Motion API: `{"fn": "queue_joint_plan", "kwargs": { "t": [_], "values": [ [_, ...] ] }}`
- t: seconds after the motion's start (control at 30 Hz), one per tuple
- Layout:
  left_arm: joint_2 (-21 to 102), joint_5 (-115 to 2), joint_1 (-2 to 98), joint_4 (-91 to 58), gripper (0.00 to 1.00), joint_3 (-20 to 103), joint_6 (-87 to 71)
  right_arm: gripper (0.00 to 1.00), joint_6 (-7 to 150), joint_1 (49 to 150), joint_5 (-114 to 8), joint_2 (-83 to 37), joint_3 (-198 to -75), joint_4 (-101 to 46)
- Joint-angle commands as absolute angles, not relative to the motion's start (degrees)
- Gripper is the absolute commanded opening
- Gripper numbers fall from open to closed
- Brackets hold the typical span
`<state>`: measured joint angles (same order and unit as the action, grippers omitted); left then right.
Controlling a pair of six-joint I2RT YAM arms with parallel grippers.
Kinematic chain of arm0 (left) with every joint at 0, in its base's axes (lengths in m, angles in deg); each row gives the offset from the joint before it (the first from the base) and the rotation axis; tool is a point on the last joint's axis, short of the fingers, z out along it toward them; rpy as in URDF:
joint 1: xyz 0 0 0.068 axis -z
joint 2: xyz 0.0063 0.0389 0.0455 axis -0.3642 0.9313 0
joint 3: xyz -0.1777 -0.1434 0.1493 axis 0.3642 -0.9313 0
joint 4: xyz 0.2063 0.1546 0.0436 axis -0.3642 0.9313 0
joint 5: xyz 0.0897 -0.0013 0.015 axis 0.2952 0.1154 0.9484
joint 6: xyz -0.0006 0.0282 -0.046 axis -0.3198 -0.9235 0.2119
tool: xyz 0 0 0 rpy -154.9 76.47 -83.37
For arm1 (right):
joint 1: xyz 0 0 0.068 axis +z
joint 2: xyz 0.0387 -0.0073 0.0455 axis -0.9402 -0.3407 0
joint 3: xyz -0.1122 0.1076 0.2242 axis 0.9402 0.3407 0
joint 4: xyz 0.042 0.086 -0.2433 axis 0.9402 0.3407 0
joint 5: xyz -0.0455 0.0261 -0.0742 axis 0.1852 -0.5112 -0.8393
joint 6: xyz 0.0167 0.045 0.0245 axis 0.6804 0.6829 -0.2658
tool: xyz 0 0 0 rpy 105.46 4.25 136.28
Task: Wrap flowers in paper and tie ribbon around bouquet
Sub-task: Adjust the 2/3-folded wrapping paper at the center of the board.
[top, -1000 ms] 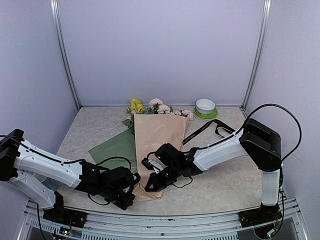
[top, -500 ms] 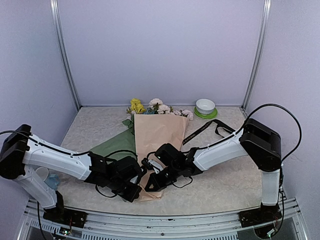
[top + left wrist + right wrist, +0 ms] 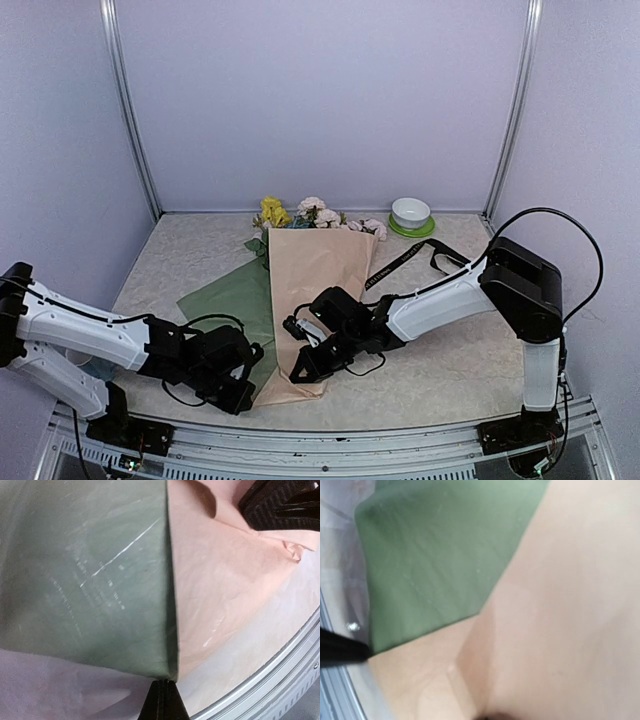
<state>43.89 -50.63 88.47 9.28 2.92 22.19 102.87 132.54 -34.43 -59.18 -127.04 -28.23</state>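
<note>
The flowers [image 3: 315,213] lie at the back, their stems hidden under the peach sheet of the paper [image 3: 315,270]. The green sheet [image 3: 235,295] spreads out to its left. My left gripper [image 3: 241,398] is low at the near edge, shut on the green sheet's corner [image 3: 167,672], as the left wrist view shows at the gripper [image 3: 164,687]. My right gripper [image 3: 300,374] rests shut on the lower part of the peach sheet [image 3: 570,605]; its fingers barely show in its own view. The black ribbon [image 3: 408,258] lies to the right of the paper.
A white bowl on a green saucer [image 3: 411,214] stands at the back right. The metal frame rail [image 3: 280,680] runs along the near edge, close to my left gripper. Enclosure walls stand on three sides.
My left arm swung right toward the peach sheet, then drew back left with the green corner. More green paper now shows at the near left. The right arm stayed put.
</note>
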Motion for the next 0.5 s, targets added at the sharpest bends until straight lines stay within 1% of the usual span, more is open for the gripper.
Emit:
{"fn": "queue_joint_plan", "kwargs": {
  "t": [0.0,0.03,0.07,0.1,0.13,0.3,0.33,0.37,0.47],
  "values": [
    [41.9,-47.7,88.3,16.9,0.0,2.5,25.8,0.0,101.9,132.7,-38.1,-61.5,-125.0,-18.8],
    [41.3,-46.3,88.1,17.0,0.03,3.8,26.0,0.0,101.9,132.7,-38.3,-61.4,-125.0,-18.8],
    [40.6,-44.2,87.7,16.7,0.14,5.2,26.2,0.0,101.8,132.7,-38.5,-61.4,-124.9,-18.9],
    [39.8,-42.1,86.8,16.5,0.28,6.4,26.4,0.0,101.8,132.8,-38.6,-61.3,-124.9,-19.0],
    [38.8,-40.2,85.4,16.0,0.39,7.6,26.4,0.0,101.8,132.7,-38.7,-61.3,-124.9,-19.1],
    [33.9,-31.4,75.2,11.1,0.95,12.8,22.4,0.0,101.7,132.8,-38.4,-61.3,-124.0,-19.9],
    [33.0,-27.8,73.4,9.6,0.98,13.6,22.8,0.0,101.6,132.9,-38.4,-61.2,-123.7,-19.9],
    [32.3,-24.7,71.7,9.0,0.99,14.6,23.8,0.0,101.5,132.8,-38.3,-61.3,-123.4,-20.0],
    [30.4,-22.3,63.7,6.9,0.99,15.7,24.9,0.0,101.3,132.9,-37.8,-61.5,-123.2,-20.1]
  ]
}}
